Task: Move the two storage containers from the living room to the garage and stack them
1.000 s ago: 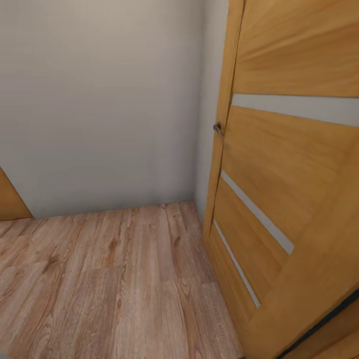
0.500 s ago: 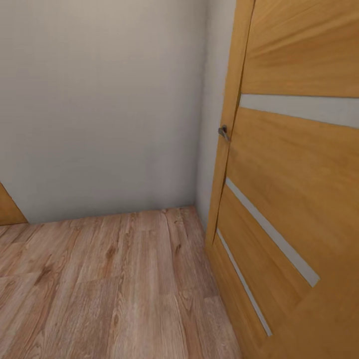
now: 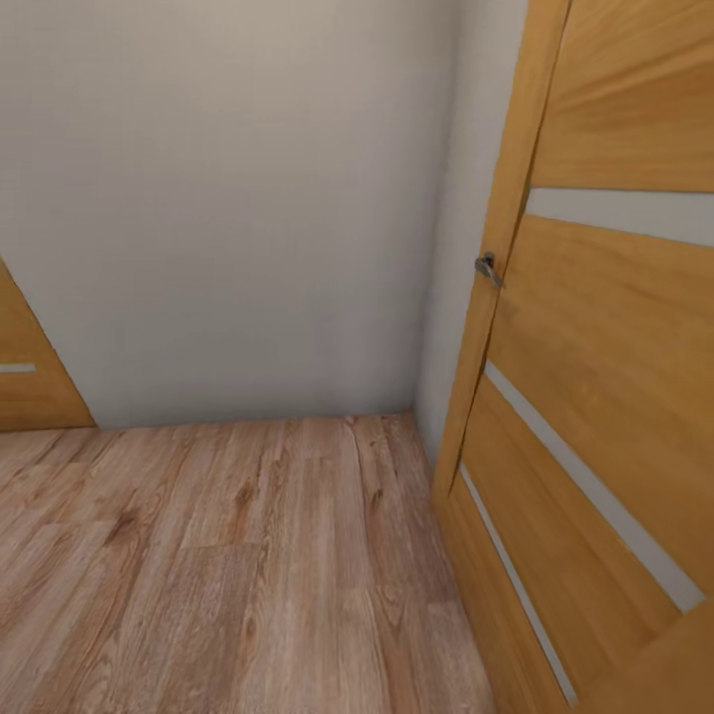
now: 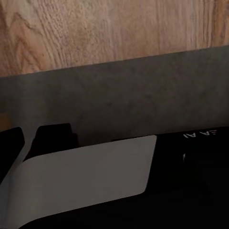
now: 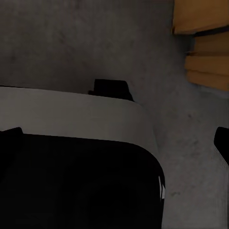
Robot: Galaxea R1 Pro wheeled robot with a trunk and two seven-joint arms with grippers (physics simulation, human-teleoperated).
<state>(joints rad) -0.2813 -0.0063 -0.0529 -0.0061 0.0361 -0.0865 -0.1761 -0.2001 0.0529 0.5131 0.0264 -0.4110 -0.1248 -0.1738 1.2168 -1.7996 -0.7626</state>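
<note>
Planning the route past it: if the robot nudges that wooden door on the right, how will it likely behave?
The door looks rigid and tall, so probably stiff and heavy. Standing ajar from the wall, it would likely swing rather than tip. Its handle looks small, possibly slippery.

The wooden door [image 3: 605,397] and second door [image 3: 30,367] run past the frame edges.

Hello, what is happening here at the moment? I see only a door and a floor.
Nothing is being handled at this moment; the robot seems to be on its way through the house. The head view shows a corner with a plain pale wall, light wood-plank flooring and a wooden door with a metal handle at the right. Another wooden door peeks in at the left. The left wrist view looks down on wood planks and grey concrete flooring.
</note>
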